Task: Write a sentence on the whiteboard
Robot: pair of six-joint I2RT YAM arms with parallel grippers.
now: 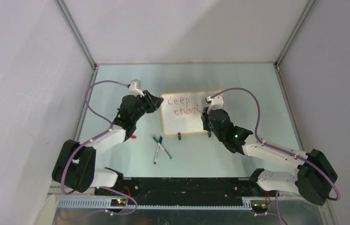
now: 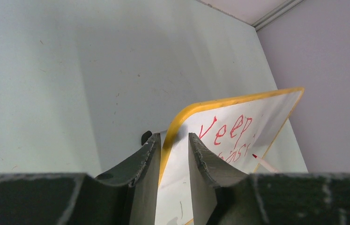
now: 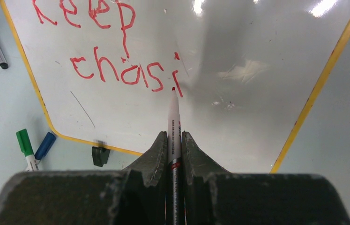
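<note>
Mid-write: "Keep chasi" on the whiteboard (image 1: 187, 123), centre of top view.
left fingers (image 2: 147, 159) clamp its left edge; right fingers (image 3: 156, 157) clenched on red marker (image 3: 174, 110), tip at the "i" of the sentence (image 3: 116, 70) (second line, unfinished). Spare pens (image 1: 160, 147) on counter (image 1: 238, 84), below-left of board.

The board (image 3: 238, 56) is glossy white and throws back glare. Its frame (image 3: 320, 84) looks like smooth plastic. My fingers (image 3: 152, 159) are matt dark plastic, rough and chipped along the edges. The marker (image 3: 174, 117) has a smooth, slightly shiny plastic barrel. The table (image 2: 46, 70) is matt and faintly speckled.
</note>
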